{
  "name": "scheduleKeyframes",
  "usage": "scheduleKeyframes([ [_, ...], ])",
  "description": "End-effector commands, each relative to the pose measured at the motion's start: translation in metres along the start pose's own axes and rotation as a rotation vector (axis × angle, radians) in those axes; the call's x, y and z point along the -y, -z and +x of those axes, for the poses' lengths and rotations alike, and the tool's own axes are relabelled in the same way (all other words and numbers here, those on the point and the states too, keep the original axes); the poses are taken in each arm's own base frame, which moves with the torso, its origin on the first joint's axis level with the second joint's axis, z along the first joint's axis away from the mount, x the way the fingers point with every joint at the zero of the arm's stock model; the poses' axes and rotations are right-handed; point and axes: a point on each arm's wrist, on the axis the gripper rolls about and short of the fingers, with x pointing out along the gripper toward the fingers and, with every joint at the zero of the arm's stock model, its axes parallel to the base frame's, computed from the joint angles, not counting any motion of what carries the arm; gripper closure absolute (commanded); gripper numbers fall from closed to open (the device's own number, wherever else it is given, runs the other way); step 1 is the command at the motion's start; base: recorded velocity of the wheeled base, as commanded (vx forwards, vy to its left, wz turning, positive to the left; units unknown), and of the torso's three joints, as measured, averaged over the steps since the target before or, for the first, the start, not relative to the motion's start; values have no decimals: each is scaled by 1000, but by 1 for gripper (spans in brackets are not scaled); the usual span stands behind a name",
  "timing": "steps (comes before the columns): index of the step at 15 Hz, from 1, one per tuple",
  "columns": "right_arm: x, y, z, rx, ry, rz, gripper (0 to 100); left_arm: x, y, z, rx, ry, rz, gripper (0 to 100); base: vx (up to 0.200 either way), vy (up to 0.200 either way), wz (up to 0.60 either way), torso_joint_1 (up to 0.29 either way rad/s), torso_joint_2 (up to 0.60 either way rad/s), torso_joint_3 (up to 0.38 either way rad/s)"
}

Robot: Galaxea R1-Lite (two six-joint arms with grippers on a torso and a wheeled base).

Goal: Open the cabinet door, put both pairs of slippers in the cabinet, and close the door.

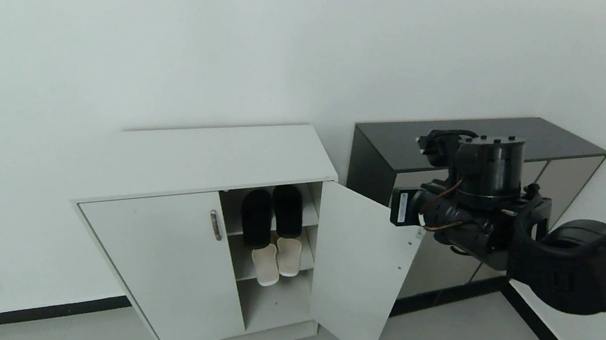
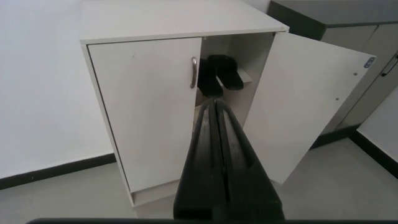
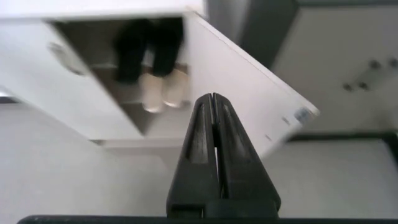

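**Both slipper pairs on the shelves, one door standing open**

Head view: the right gripper [image 1: 401,207] is at the free edge of the open door [image 1: 360,268], near its upper corner. Whether it touches the door cannot be told. Beyond the door from the gripper, inside the white cabinet [image 1: 225,150], the black slippers [image 1: 272,215] lie on the upper shelf. The white slippers [image 1: 277,255] lie on the shelf just beneath them. The other door [image 1: 166,268] is closed, with its handle [image 1: 215,224] beside the opening. Behind the gripper stands a dark cabinet [image 1: 558,136].

Left wrist view: the left gripper [image 2: 216,101] has its fingers pressed together with nothing between them, and it is apart from the cabinet. Ahead of its tips is the seam between the closed door and the open compartment, with the black slippers farther in.

Right wrist view: the right gripper's fingers are pressed together and empty. The open door lies ahead of the tips, and both pairs of slippers are farther off in the open compartment.
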Motion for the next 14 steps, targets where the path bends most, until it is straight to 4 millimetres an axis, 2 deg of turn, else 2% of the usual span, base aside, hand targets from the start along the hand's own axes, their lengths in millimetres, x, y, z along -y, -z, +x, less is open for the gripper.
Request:
scheduleKeyframes([
  [1, 26, -8, 25, -21, 2, 20, 100, 0, 0, 0, 0, 0, -1, 100, 0, 0, 0, 0, 0, 0],
  [3, 43, -10, 42, -41, -16, 34, 100, 0, 0, 0, 0, 0, -1, 100, 0, 0, 0, 0, 0, 0],
  [6, 65, -1, 86, -91, 44, 50, 100, 0, 0, 0, 0, 0, -1, 100, 0, 0, 0, 0, 0, 0],
  [7, 66, 0, 87, -93, 46, 50, 100, 0, 0, 0, 0, 0, -1, 100, 0, 0, 0, 0, 0, 0],
  [8, 72, 7, 106, -99, 61, 54, 100, 0, 0, 0, 0, 0, -1, 100, 0, 0, 0, 0, 0, 0],
  [11, 78, 19, 133, -107, 79, 57, 100, 0, 0, 0, 0, 0, 4, 100, 0, 0, 0, 0, 0, 0],
  [14, 83, 27, 149, -110, 91, 60, 100, 0, 0, 0, 0, 0, 2, 100, 0, 0, 0, 0, 0, 0],
])
